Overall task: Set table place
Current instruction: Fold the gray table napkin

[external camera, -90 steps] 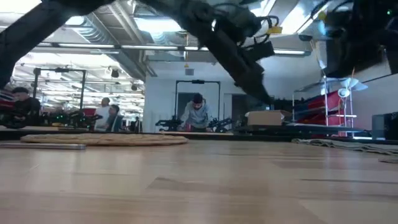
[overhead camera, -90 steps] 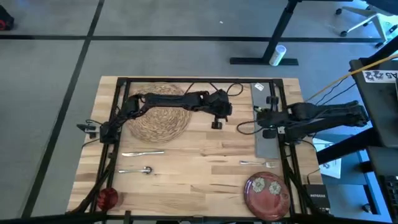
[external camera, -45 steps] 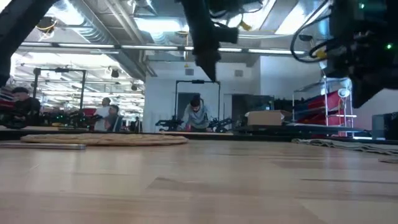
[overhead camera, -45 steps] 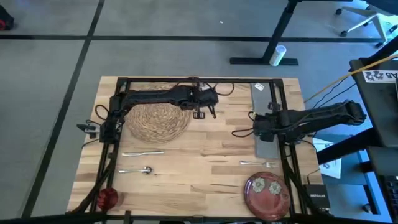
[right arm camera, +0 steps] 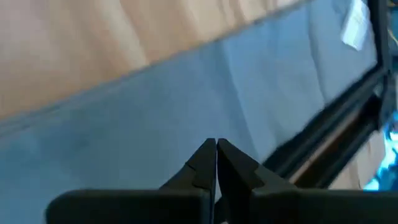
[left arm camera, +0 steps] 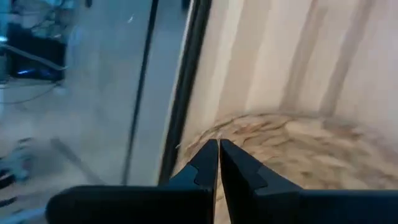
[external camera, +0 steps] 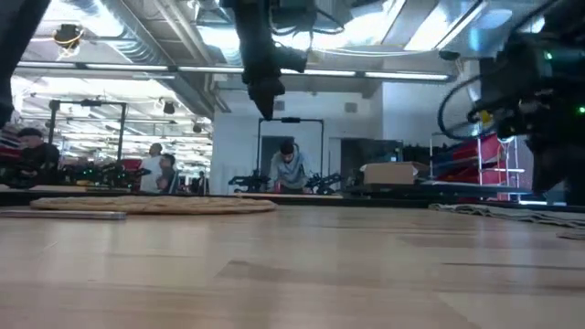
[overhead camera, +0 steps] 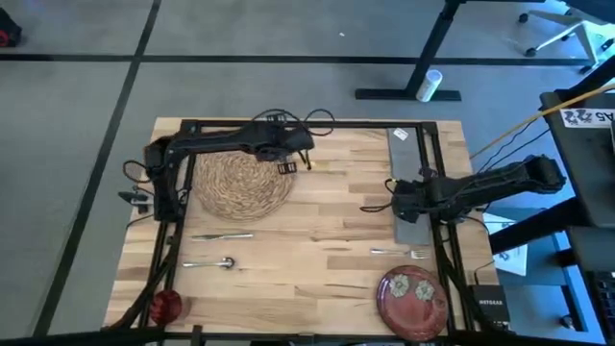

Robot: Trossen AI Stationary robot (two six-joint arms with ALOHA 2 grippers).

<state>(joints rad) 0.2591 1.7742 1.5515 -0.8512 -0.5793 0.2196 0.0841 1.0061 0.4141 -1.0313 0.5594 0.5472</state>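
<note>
Where planks run pale, round woven mat (overhead camera: 242, 182), flat gray napkin (overhead camera: 415, 223)

Wooden table (overhead camera: 317, 207) – mat (overhead camera: 242, 181), napkin (overhead camera: 411, 185), cutlery (overhead camera: 221, 236), plate (overhead camera: 414, 298), cup (overhead camera: 165, 306)

A white sign (overhead camera: 588, 116) at the high view's right edge bears upside-down characters that look like "A5". A dark box (overhead camera: 488, 307) by the table's corner carries white lettering that reads "NETGEAR". Nothing else is legible.
</note>
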